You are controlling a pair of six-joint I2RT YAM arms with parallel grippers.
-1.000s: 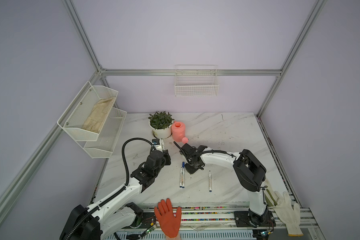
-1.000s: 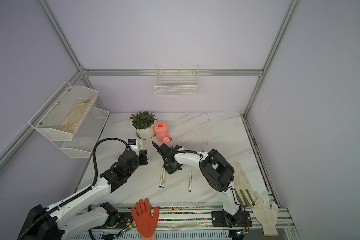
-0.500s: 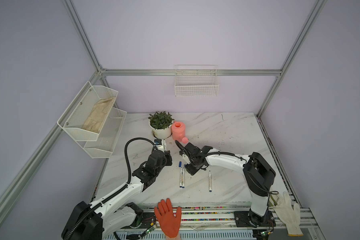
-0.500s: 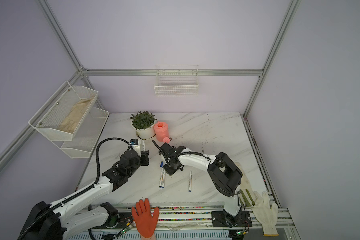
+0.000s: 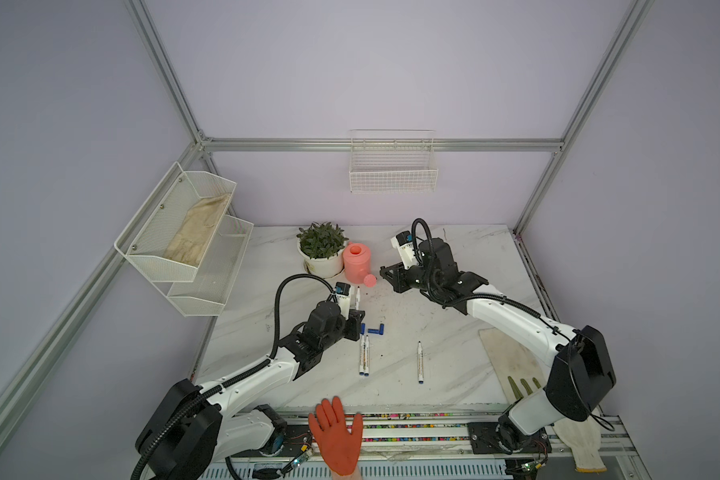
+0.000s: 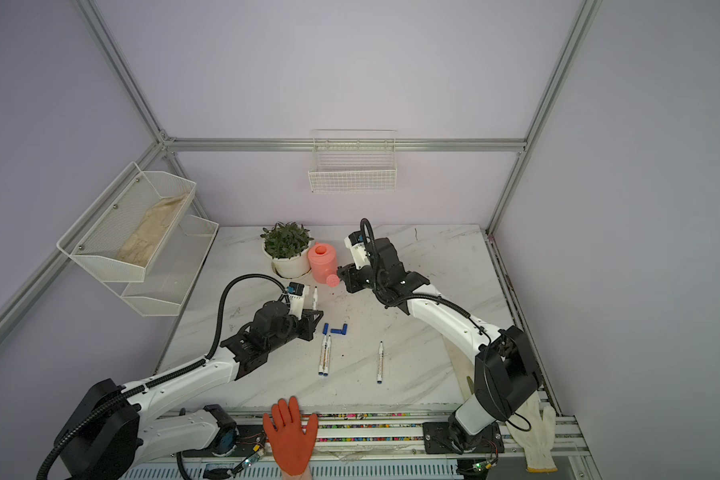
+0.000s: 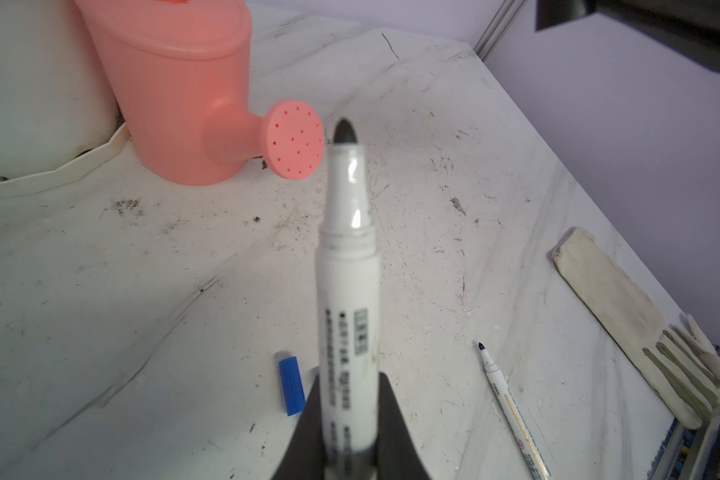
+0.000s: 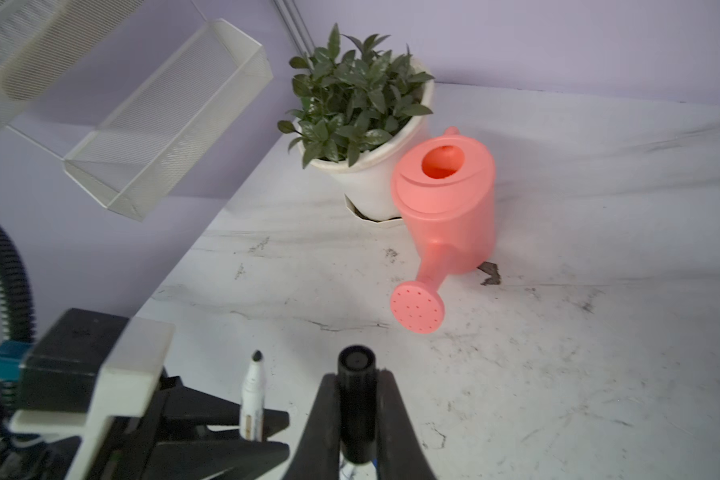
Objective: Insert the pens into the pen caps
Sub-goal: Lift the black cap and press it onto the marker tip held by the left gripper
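The left claw (image 7: 348, 395) is clenched low on the barrel of the black-tipped pen (image 7: 346, 270) and holds it upright, bare tip up. It is out in front of the pink watering can (image 5: 356, 264), on the side its spout faces. The right claw (image 8: 356, 386) is gripping the black cap (image 8: 354, 363). In both top views it hangs off the counter (image 5: 454, 332) just beside the rose of the can's spout.

Past the left claw from the can, three blue caps (image 5: 376, 331) lie loose on the counter. Two of them meet in an L and the third is just beside them (image 6: 325, 328).

Farther still from the can lie three more pens (image 5: 364, 355), tips pointing back toward it. Two lie side by side and one lies well apart (image 6: 380, 361).
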